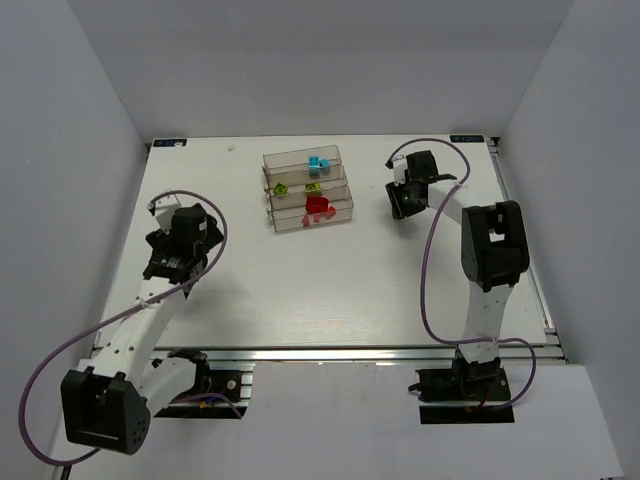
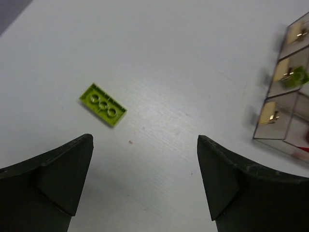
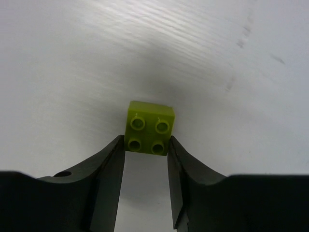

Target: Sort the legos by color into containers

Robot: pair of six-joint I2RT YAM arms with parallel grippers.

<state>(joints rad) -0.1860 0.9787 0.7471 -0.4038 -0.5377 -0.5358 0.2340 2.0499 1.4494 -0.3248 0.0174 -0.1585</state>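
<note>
right gripper: nearly closed, pinching near sides of yellow-green 2x2 lego
left gripper: wide open, holds nothing, over bench
flat yellow-green plate: lying on bench, ahead-left of left gripper, apart from it
containers: far centre of bench; cyan, yellow-green and red bricks inside

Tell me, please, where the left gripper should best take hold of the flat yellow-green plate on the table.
Grip the yellow-green plate across its short width, a finger on each long edge, coming straight down. It lies flat on the table, so only its edges offer purchase. It sits diagonally to the open left gripper, so probably turn the wrist first.
</note>
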